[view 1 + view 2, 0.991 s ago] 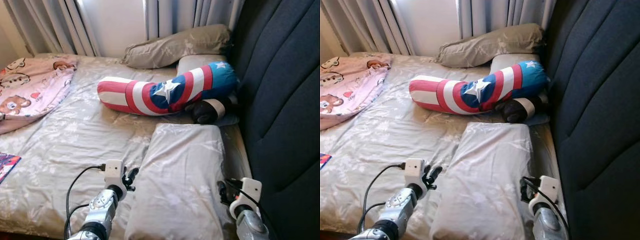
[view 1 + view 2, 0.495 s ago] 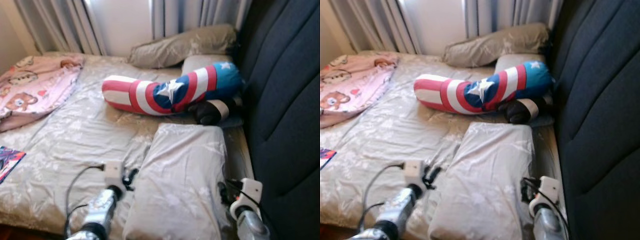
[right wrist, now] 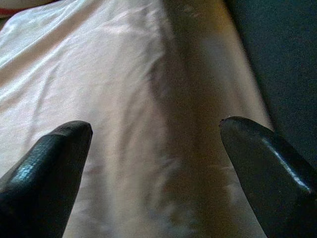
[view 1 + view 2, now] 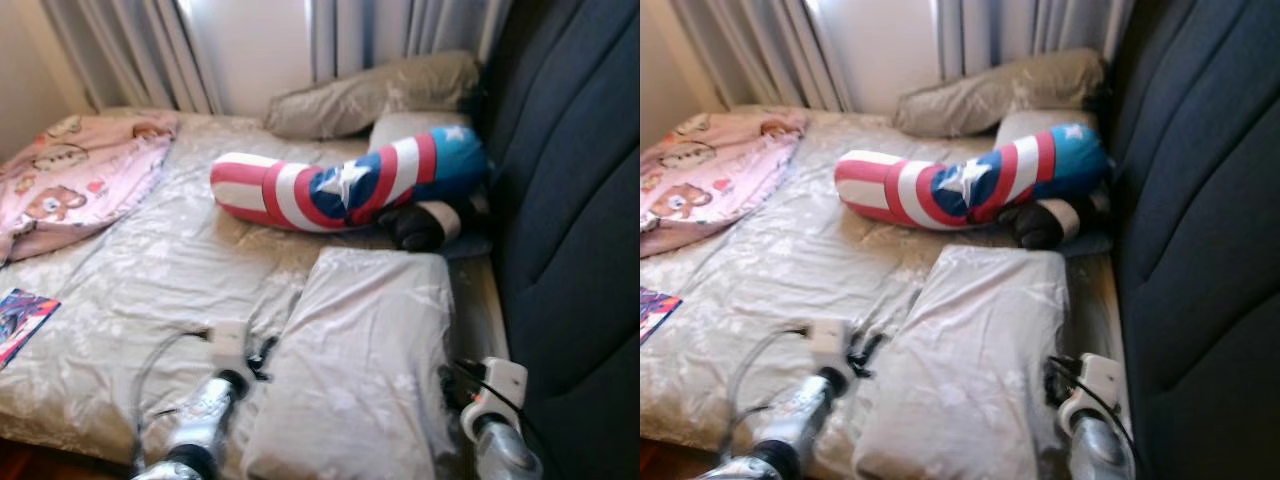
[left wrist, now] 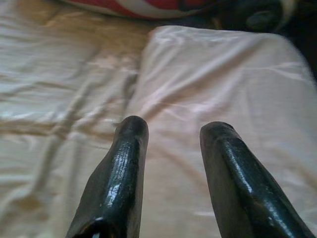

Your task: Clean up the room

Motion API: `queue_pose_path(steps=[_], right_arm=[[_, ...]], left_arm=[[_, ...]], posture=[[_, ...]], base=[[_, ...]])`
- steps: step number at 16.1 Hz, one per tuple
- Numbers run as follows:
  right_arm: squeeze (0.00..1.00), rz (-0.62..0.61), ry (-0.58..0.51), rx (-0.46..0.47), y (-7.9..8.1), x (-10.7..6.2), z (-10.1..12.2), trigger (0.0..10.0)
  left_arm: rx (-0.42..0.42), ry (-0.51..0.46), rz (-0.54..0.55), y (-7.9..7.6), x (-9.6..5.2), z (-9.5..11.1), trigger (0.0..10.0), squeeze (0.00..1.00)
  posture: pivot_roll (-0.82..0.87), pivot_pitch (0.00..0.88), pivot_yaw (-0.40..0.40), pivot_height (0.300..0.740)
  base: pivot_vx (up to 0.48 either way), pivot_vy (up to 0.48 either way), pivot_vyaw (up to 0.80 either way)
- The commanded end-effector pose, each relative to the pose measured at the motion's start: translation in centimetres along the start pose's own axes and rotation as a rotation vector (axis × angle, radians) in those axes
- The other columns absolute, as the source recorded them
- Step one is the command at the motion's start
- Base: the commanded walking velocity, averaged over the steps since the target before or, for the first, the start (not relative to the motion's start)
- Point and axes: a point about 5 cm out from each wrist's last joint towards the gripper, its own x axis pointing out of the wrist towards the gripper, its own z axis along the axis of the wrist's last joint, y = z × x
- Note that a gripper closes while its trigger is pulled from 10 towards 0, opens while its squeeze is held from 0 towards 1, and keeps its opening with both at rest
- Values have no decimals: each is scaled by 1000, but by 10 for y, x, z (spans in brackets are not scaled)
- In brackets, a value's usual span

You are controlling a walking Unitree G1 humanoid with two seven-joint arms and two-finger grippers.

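One grey pillow [image 4: 365,365] lies flat on the near end of the bed [image 4: 150,280], its long right edge running close along the dark blue headboard [image 4: 570,200]. The left gripper [image 4: 262,355] sits just beside the pillow's left edge, fingers [image 5: 126,148] a little apart with nothing between them. The right gripper [image 4: 450,385] hovers above the narrow strip between the pillow's right edge and the headboard, fingers [image 3: 54,148] spread wide and empty. Beyond the pillow lies one red, white and blue star bolster [image 4: 345,185], with a dark plush toy [image 4: 420,225] tucked under its right end. Two more pillows [image 4: 375,85] are stacked by the curtains [image 4: 150,50]. Open sheet stretches left to one pink bear blanket [image 4: 70,170] and one magazine [image 4: 22,318] at the bed's near left edge.
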Motion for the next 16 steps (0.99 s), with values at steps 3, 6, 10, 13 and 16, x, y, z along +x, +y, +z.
queue_pose_path(steps=[3, 6, 10, 13, 16], right_arm=[[0, 15, -3, 14, 7, 1, 0, 10000], [0, 15, -2, 14, 7, 1, 0, 10000], [0, 12, 20, 23, 8, 1, -2, 10000], [0, 13, 17, 14, 8, 1, -2, 10000], [0, 14, 6, 9, 9, 2, -1, 10000]], left_arm=[[4, 9, 18, 12, -3, 0, 10000, 0], [-11, 11, 17, 12, -3, -1, 10000, 0], [-31, 27, 27, 13, -4, -2, 10000, 0], [-20, 23, 25, 13, -4, -2, 10000, 0], [-16, 23, 15, 12, -4, -2, 10000, 0]], posture=[[-11, 26, -29, 740], [-11, 26, -30, 740], [-11, 26, -31, 740], [-10, 26, -31, 740], [-8, 26, -31, 740]], base=[[0, 0, 0], [0, 0, 0], [0, 102, -166], [0, 0, -654], [0, 0, 0]])
